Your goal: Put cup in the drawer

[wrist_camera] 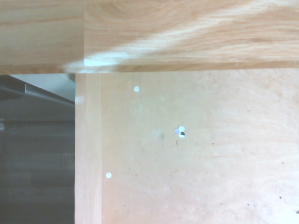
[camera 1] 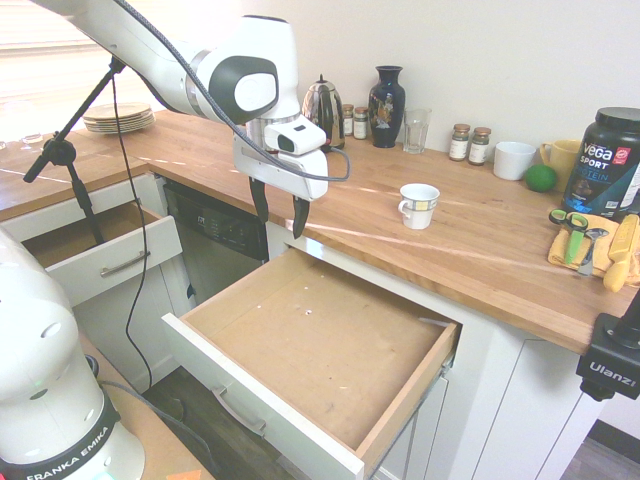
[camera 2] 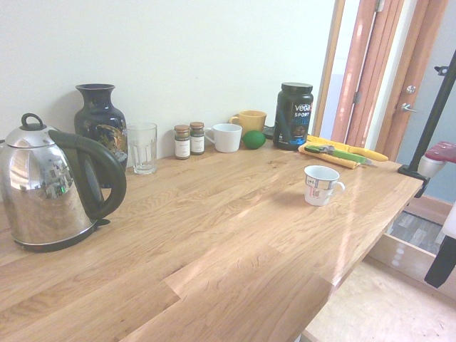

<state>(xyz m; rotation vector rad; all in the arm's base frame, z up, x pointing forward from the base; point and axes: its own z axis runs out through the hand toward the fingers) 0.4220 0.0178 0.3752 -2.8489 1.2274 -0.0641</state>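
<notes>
Here the small white ceramic teacup (camera 1: pixel 418 205) with a yellowish patterned band stands upright on the light-brown wooden countertop (camera 1: pixel 480 250), alone on a bare stretch of it and set back from the front edge. In the second exterior view the same cup (camera 2: pixel 322 184) shows its handle turned toward the picture's right. The wide shallow drawer (camera 1: pixel 320 345), white-fronted with a metal bar handle and a bare wood floor, is pulled out below the counter edge; nothing lies in it but a few pale specks, which the wrist view also shows on the drawer floor (wrist_camera: pixel 196 149).

The white arm's two-finger gripper (camera 1: pixel 280 212) hangs pointing down over the drawer's rear corner, beside the counter edge, with its dark fingers spread apart and nothing between them. It is well apart from the cup.

Along the wall stand a shiny steel kettle (camera 2: pixel 50 189) with a black handle, a dark blue vase (camera 2: pixel 101 122), a clear drinking glass (camera 2: pixel 142 147), four small spice jars (camera 2: pixel 189 140), a plain white mug (camera 2: pixel 226 137), a yellow mug (camera 2: pixel 249 121), a green lime (camera 2: pixel 254 139) and a black protein tub (camera 2: pixel 294 115). A smaller white-fronted drawer (camera 1: pixel 100 250) is open further along the counter, and a stack of plates (camera 1: pixel 118 117) sits beyond it.
</notes>
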